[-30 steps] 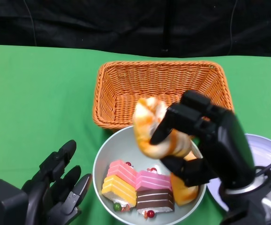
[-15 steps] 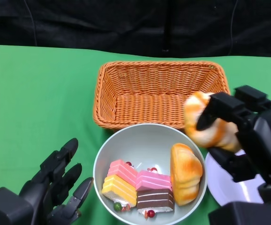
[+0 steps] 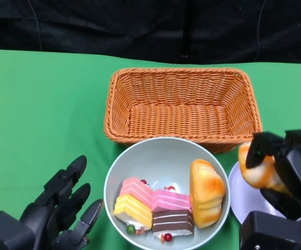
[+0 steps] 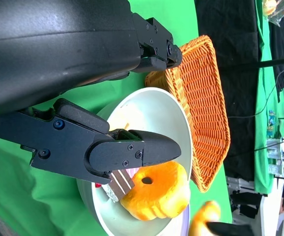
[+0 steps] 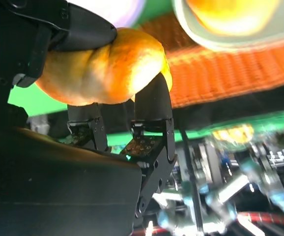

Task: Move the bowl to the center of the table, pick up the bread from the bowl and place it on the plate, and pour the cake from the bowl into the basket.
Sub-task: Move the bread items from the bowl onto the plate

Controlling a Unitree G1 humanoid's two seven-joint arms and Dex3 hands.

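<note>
Right hand (image 3: pixel 288 166) grips one bread piece (image 3: pixel 257 167), fingers wrapped around it, over the near-right tabletop edge above the plate (image 3: pixel 240 197). Left hand (image 3: pixel 57 208) holds nothing, fingers spread, at the near-left edge. Bowl (image 3: pixel 140 161) sits near-center, touching the basket (image 3: pixel 182 104), holding a second bread (image 3: pixel 207 192) and cakes (image 3: pixel 153 205).

The bowl (image 3: pixel 166 156) sits on the table (image 3: pixel 41 114) right in front of me, and the basket (image 3: pixel 182 104) lies just behind it, their rims touching or nearly so. In the bowl, the cake slices (image 3: pixel 150 205) lie on the left and a bread roll (image 3: pixel 207 192) on the right. The plate (image 3: pixel 244 195) lies just right of the bowl. My right hand (image 3: pixel 286 172) holds another bread (image 3: pixel 257 166) above the plate. My left hand (image 3: pixel 62 208) hangs left of the bowl, apart from it.
</note>
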